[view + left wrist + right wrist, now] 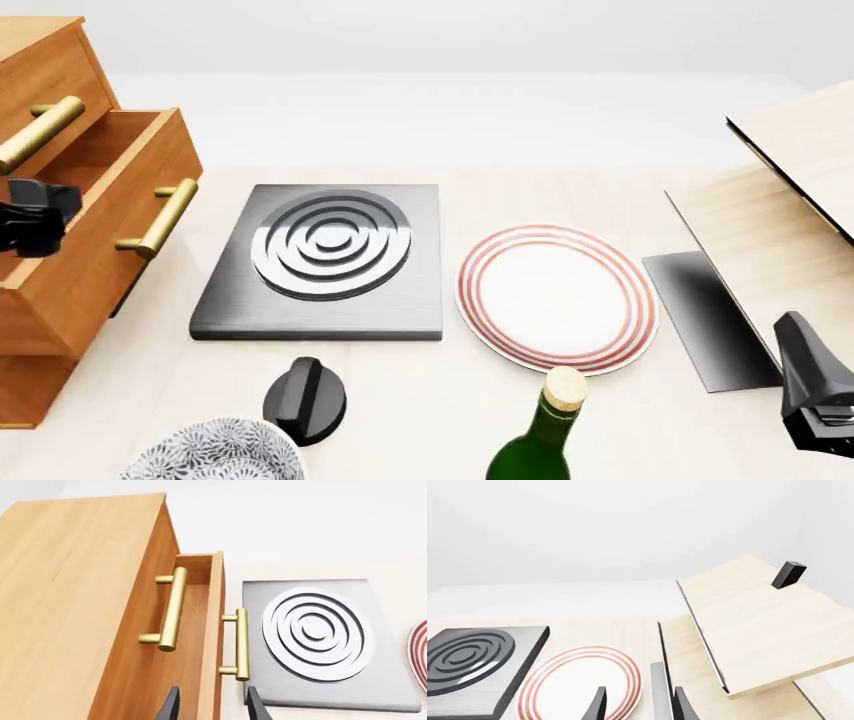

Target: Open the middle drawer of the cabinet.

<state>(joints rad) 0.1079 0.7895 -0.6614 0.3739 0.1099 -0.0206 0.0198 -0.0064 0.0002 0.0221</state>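
Observation:
The orange-brown cabinet (60,290) stands at the table's left edge. Its middle drawer (100,240) is pulled out toward the table's middle, and its brass bar handle (160,218) juts over the table. The top drawer front is flush, with its own handle (40,130) above. In the left wrist view the middle drawer (215,630) and its handle (240,644) lie just beyond my left gripper (213,702). That gripper is open, its fingers apart on either side of the drawer front's edge and gripping nothing. My right gripper (639,705) is open and empty at the near right (817,395).
A grey slab with concentric rings (320,260) lies beside the drawer, and a red-rimmed plate (558,298) to its right. Near the front stand a black knob (304,400), a patterned bowl (214,455) and a green bottle (541,445). Light wooden boards (787,200) rise at the right.

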